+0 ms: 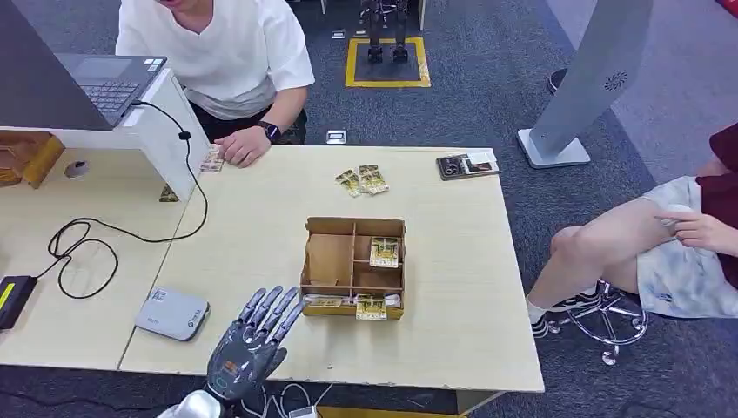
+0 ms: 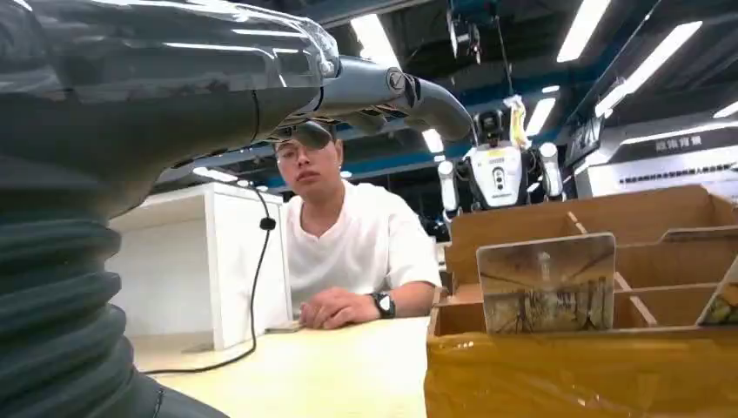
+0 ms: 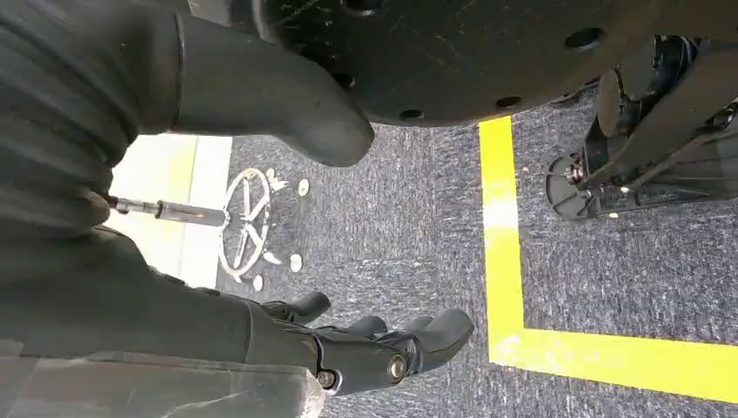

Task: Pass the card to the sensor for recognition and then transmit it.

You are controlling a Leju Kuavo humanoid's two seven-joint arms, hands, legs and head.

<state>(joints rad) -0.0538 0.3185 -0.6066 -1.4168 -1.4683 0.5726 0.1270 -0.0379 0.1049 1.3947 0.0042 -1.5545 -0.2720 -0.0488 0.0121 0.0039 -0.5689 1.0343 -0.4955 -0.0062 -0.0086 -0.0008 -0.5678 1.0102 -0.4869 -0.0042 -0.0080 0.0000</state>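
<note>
My left hand [image 1: 252, 335] hovers open at the table's front edge, fingers spread, just left of a cardboard divider box [image 1: 331, 261]. One card [image 1: 384, 252] lies in a right compartment of the box, and more cards [image 1: 372, 306] stand in its front slot. In the left wrist view the hand [image 2: 174, 113] reaches over the table toward the box [image 2: 592, 366], where a card [image 2: 546, 283] stands upright. A grey sensor pad [image 1: 172, 313] lies on the table left of my hand. My right hand [image 3: 130, 287] hangs over the floor holding nothing.
Loose cards [image 1: 364, 180] lie beyond the box. A person sits at the far side with a hand [image 1: 245, 145] by a card [image 1: 212, 158], next to a white stand with a laptop [image 1: 104, 83] and a black cable [image 1: 130, 231]. Another person [image 1: 661, 244] sits at the right.
</note>
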